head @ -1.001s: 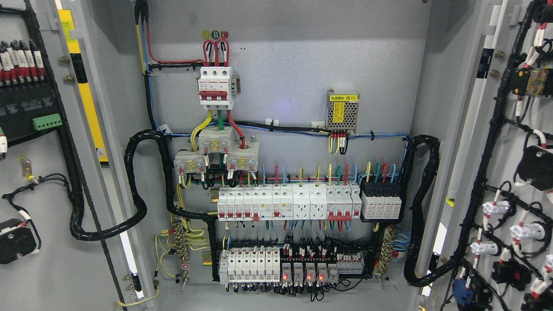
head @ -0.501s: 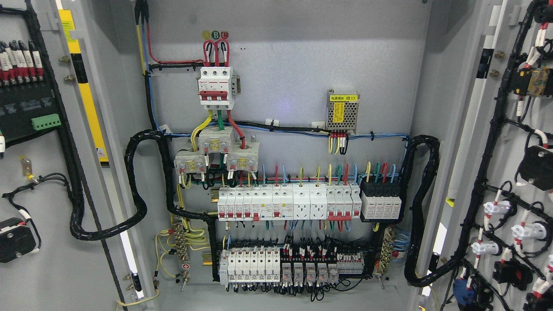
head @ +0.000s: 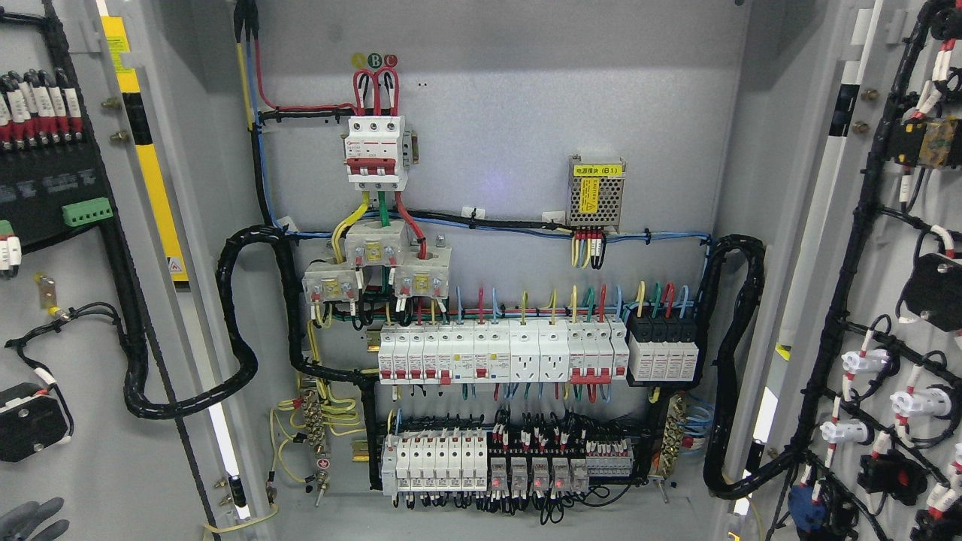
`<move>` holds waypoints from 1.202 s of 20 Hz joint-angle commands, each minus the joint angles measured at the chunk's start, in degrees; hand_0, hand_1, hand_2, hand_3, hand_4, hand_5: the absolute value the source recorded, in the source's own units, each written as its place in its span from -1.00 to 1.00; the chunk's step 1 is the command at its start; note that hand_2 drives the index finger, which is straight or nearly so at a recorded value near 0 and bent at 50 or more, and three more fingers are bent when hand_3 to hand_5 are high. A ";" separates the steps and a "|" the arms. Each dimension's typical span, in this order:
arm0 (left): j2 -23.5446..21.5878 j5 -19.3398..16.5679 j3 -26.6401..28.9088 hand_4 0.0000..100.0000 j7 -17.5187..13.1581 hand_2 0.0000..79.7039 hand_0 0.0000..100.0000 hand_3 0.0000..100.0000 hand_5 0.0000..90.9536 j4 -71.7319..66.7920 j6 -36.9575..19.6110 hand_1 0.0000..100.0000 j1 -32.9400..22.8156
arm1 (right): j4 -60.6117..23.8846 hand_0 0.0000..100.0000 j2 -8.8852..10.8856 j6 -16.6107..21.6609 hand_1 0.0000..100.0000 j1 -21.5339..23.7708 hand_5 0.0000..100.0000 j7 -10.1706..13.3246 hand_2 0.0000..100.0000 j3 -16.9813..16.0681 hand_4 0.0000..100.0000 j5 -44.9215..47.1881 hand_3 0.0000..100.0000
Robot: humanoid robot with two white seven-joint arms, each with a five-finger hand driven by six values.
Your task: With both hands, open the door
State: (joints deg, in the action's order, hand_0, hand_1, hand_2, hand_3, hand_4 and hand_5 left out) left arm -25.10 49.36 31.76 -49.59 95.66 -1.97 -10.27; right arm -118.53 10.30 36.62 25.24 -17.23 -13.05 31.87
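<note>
Both doors of the grey electrical cabinet stand wide open. The left door (head: 90, 421) fills the left edge, its inner face carrying black wiring and terminals. The right door (head: 849, 248) fills the right edge, with black cable looms and white connectors. The grey fingertips of my left hand (head: 30, 520) show at the bottom left corner, in front of the left door's inner face, spread and holding nothing. My right hand is out of view.
Inside the cabinet (head: 488, 113) sit a red-and-white main breaker (head: 376, 150), a small power supply (head: 596, 193), rows of white breakers (head: 496, 353) and relays (head: 526, 469). Thick black cable conduits (head: 240, 330) loop from the cabinet to each door.
The grey fingers of my left hand have come into view at the bottom left corner. The left door has shifted slightly. The relay lights are no longer lit bright red.
</note>
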 commanded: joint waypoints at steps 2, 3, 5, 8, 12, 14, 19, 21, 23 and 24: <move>4.88 -1.98 -7.68 -1.00 1.59 -1.00 -0.76 -1.00 -1.00 8.58 -0.40 0.11 -0.63 | 0.67 -1.00 4.90 -1.29 0.00 0.51 -1.00 -0.44 -0.92 11.27 -1.00 -0.59 -1.00; 5.49 -2.42 -8.38 -1.00 3.00 -1.00 -0.76 -1.00 -1.00 8.58 -0.31 0.11 -0.72 | 1.36 -1.00 5.26 -1.37 0.00 0.52 -1.00 -0.44 -0.92 12.68 -1.00 -0.76 -1.00; 6.55 -4.34 -10.66 -1.00 6.68 -1.00 -0.76 -1.00 -1.00 8.58 -0.40 0.11 -1.16 | 3.38 -1.00 5.61 -1.38 0.00 0.43 -1.00 -0.44 -0.92 14.80 -1.00 -1.81 -1.00; 8.12 -9.26 -16.98 -1.00 10.91 -1.00 -0.76 -1.00 -1.00 8.14 -0.75 0.11 -3.87 | 8.91 -1.00 5.61 -1.38 0.00 0.43 -1.00 -0.44 -0.92 17.34 -1.00 -2.08 -1.00; 14.01 -16.37 -26.64 -1.00 11.54 -1.00 -0.76 -1.00 -1.00 2.63 -3.82 0.11 -11.08 | 20.15 -1.00 5.35 -0.85 0.00 0.43 -1.00 -0.70 -0.92 24.37 -1.00 -5.06 -1.00; 15.25 -19.63 -30.87 -1.00 11.62 -1.00 -0.76 -1.00 -1.00 -3.61 -4.70 0.11 -12.32 | 26.04 -1.00 5.00 -1.20 0.00 0.25 -1.00 -0.79 -0.92 27.88 -1.00 -5.77 -1.00; 19.19 -27.37 -35.45 -1.00 19.42 -1.00 -0.76 -1.00 -1.00 -23.37 -7.51 0.11 -11.98 | 50.45 -1.00 3.17 -1.38 0.00 -2.64 -1.00 -0.88 -0.92 32.91 -1.00 -6.21 -1.00; 20.70 -28.17 -35.72 -1.00 24.00 -1.00 -0.76 -1.00 -1.00 -31.90 -9.88 0.11 -10.75 | 59.60 -1.00 0.00 -1.29 0.00 -4.48 -1.00 -1.14 -0.92 32.74 -1.00 -6.65 -1.00; 21.58 -28.70 -36.33 -1.00 27.60 -1.00 -0.76 -1.00 -1.00 -41.38 -10.42 0.11 -9.08 | 67.87 -1.00 -2.38 -1.29 0.00 -6.42 -1.00 -1.14 -0.92 32.82 -1.00 -6.65 -1.00; 22.10 -28.70 -36.42 -1.00 29.10 -1.00 -0.76 -1.00 -1.00 -47.00 -10.42 0.11 -7.33 | 71.04 -1.00 -2.82 -1.29 0.00 -7.04 -1.00 -1.14 -0.92 32.82 -1.00 -6.65 -1.00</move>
State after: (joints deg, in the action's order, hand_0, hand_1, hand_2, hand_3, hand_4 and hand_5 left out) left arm -10.58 24.52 5.26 -24.81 80.87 -11.34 -20.20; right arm -83.01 12.63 35.28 21.80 -18.25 11.87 25.95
